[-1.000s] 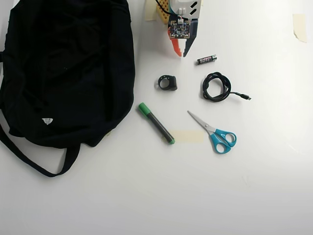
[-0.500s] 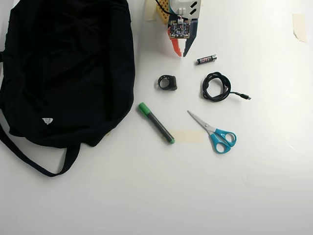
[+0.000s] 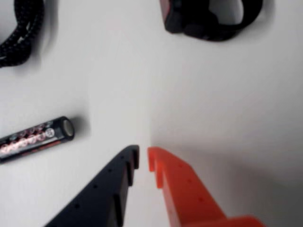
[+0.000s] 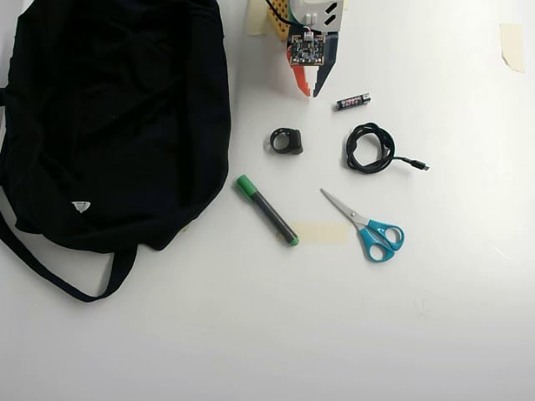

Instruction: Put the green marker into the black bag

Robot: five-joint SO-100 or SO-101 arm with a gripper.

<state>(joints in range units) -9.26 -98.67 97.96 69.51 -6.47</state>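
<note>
At twelve o'clock on the white table [image 4: 251, 334] the gripper [image 4: 309, 88] hangs with fingers pressed nearly together, while the green marker [image 4: 267, 210] lies toward six o'clock of it, just beside the black bag [image 4: 109, 117].

Soft matt black cloth bag [image 4: 109, 125] on a smooth white counter [image 4: 334, 334]; plastic-capped marker [image 4: 267, 210], braided cable [image 4: 369, 149], glossy-labelled battery [image 3: 35, 138], perforated plastic jaws.

Jaws: one black, one orange, both dotted with what look like small holes; circuit board [image 4: 306, 52] above.
</note>
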